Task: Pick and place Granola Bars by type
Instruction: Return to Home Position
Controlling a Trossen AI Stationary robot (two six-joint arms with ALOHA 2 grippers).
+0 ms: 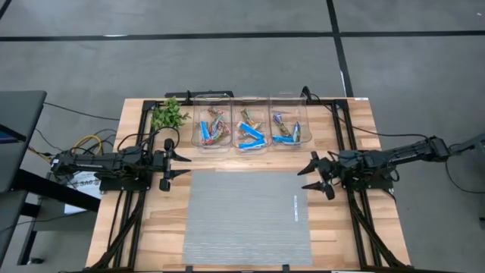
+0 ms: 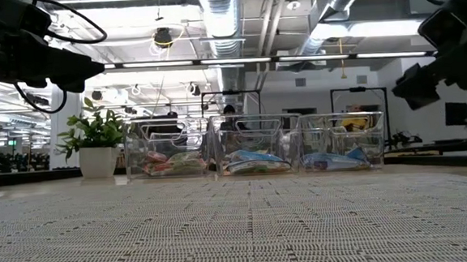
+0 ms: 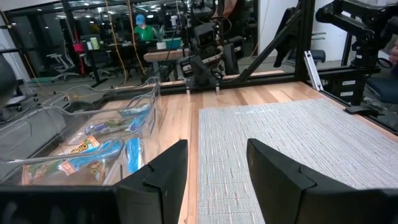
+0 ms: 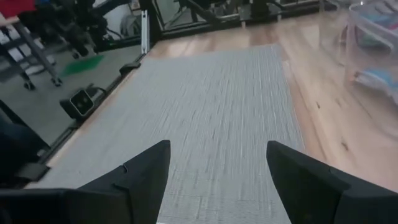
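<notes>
The granola bars lie in three clear bins along the table's far side: left bin, middle bin and right bin. Each bin holds a mix of blue-and-white, red/orange-green and silvery bars. The low view shows the same bins standing in a row. My left gripper hovers open at the grey mat's far left corner, fingers pointing right; its wrist view shows nothing between them. My right gripper hovers open at the mat's far right corner, pointing left, and is likewise empty.
A grey woven mat covers the table's near middle, with a small white strip on its right part. A green plant sprig in a white pot stands left of the bins. Black frame rails run along both table sides.
</notes>
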